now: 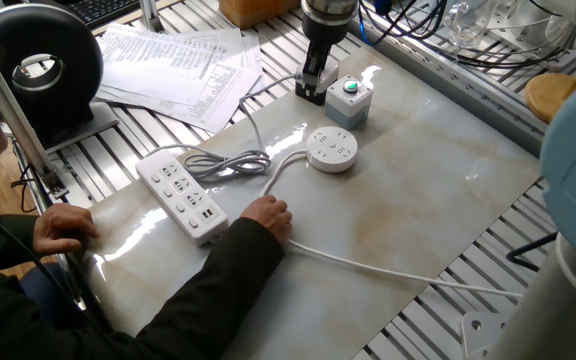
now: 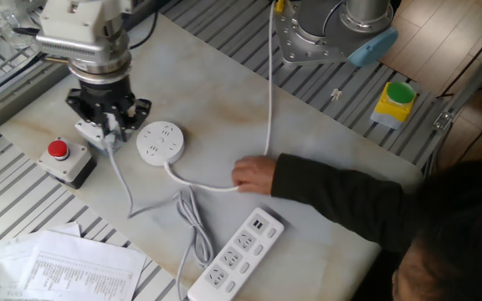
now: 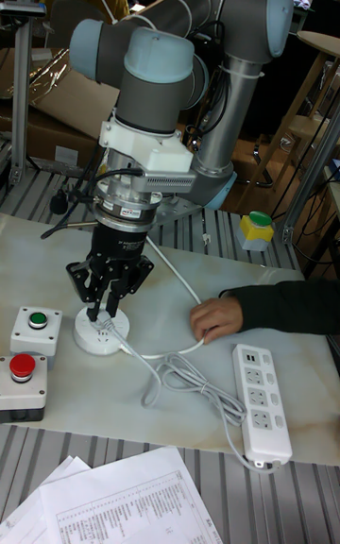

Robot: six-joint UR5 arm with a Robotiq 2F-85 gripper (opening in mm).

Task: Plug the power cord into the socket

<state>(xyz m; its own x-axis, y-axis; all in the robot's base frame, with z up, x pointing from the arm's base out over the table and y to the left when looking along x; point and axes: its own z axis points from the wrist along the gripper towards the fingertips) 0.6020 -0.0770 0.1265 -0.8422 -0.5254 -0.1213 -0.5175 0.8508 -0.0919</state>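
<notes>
The round white socket [image 1: 331, 152] [image 2: 159, 142] [image 3: 94, 336] lies mid-table. My gripper [image 1: 311, 90] [image 2: 107, 132] [image 3: 106, 315] hangs well above the table between the socket and the button boxes, fingers pointing down and shut on the plug of the power cord; the plug itself is mostly hidden between them. From the gripper the thin grey power cord [image 2: 124, 180] runs down to a looped bundle [image 1: 230, 163] [image 3: 184, 376] and on to the long white power strip [image 1: 181, 195] [image 2: 237, 255] [image 3: 260, 402].
A person's hand [image 1: 268, 213] [image 2: 253, 174] [image 3: 215, 317] rests on the socket's thicker white cable [image 1: 368, 270], close to the socket. A box with a green button [image 1: 349, 98] [image 3: 36, 322] and one with a red button [image 2: 57, 150] stand beside the gripper. Papers [image 1: 183, 60] lie at the table edge.
</notes>
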